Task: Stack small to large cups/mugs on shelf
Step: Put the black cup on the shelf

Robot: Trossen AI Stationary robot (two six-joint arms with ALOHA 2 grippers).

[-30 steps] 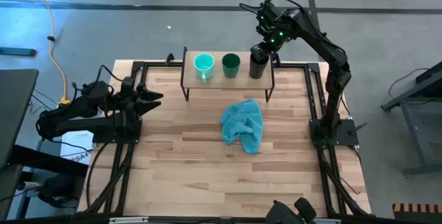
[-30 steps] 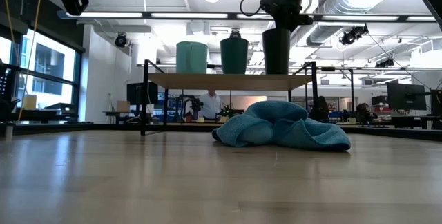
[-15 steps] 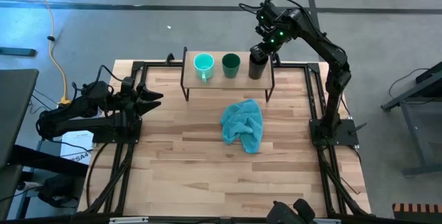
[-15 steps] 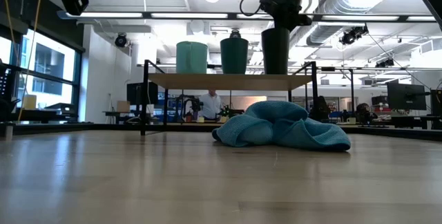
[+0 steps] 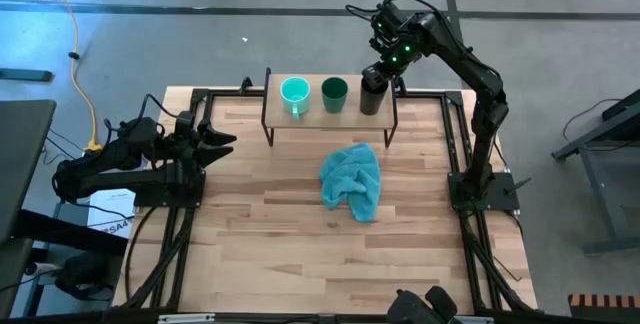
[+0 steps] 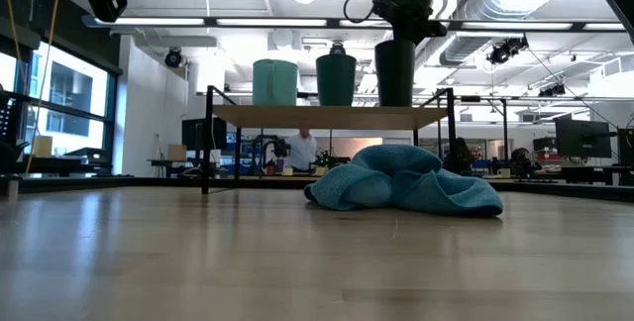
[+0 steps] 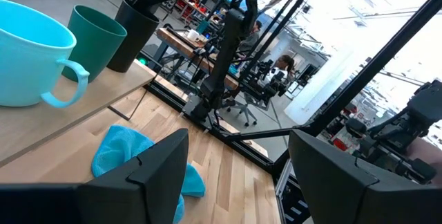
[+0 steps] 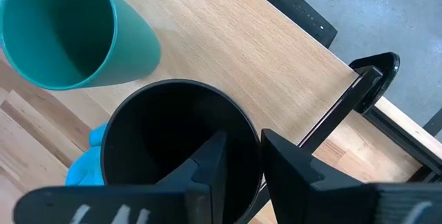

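The light-wood shelf (image 5: 312, 116) stands at the table's far edge. On it, in a row from left to right, stand a turquoise mug (image 5: 295, 92), a dark green cup (image 5: 334, 91) and a taller black cup (image 5: 371, 98), each upright on its base. In the low view the black cup (image 6: 394, 75) stands on the shelf board (image 6: 327, 116). My right gripper (image 5: 378, 74) is above the black cup and part open around its rim. My left gripper (image 5: 224, 139) is open and empty at the table's left edge. My right gripper straddles the black cup's rim (image 8: 256, 140) on the side away from the green cup. One finger (image 8: 213, 158) is inside the cup and the other (image 8: 290, 165) is outside. The fingers come from above, pointing down. The cup is upright with its base on the shelf.
A crumpled teal cloth (image 5: 352, 180) lies on the tabletop in front of the shelf, and it also shows in the low view (image 6: 401, 180). Black frame rails run along the table's left and right sides. A person shows far off in the room behind (image 6: 300, 150).
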